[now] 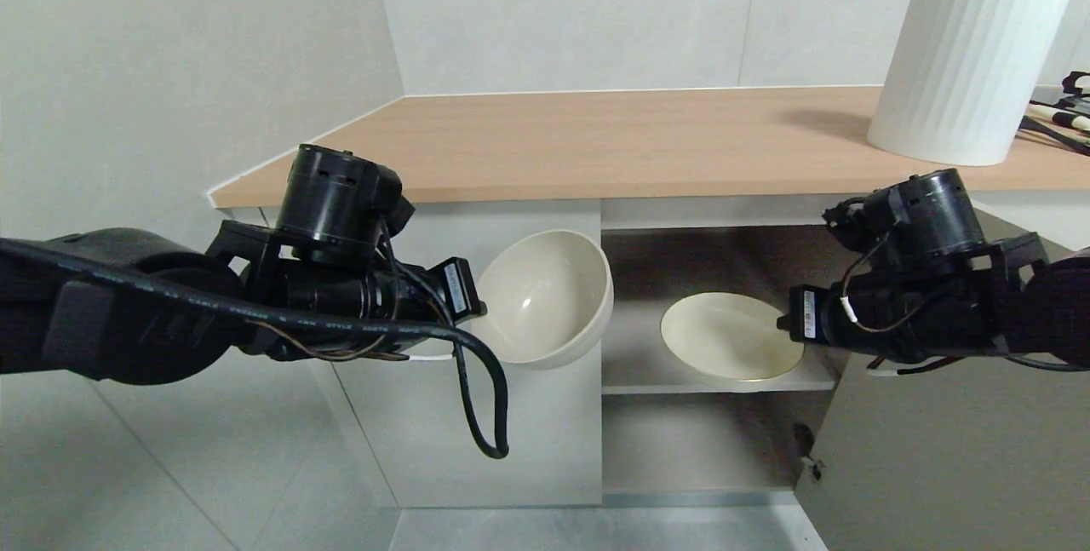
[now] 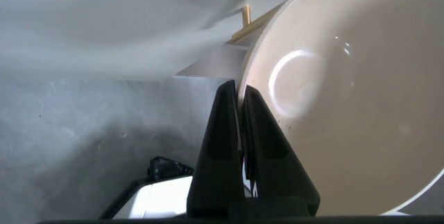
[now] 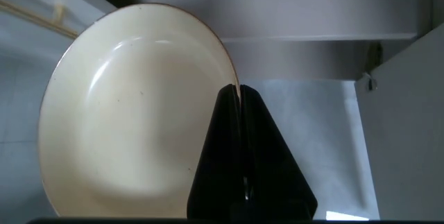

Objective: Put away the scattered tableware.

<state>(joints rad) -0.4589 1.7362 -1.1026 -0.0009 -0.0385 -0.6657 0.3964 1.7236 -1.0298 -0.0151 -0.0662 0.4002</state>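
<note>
Before the open cupboard (image 1: 698, 440), my left hand (image 1: 479, 310) grips the bowl (image 1: 545, 295), my right hand (image 1: 783, 323) the plate (image 1: 724, 336); next, I judge, both need sliding level onto the shelf (image 1: 630, 359).

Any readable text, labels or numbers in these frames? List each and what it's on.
Nothing legible to quote.
The left sticker on the left gripper: print too small to read.
The right sticker on the right gripper: too small as well.
Lettering on the left arm's cable: blurred, unreadable.
The bowl and the plate: no markings visible.
</note>
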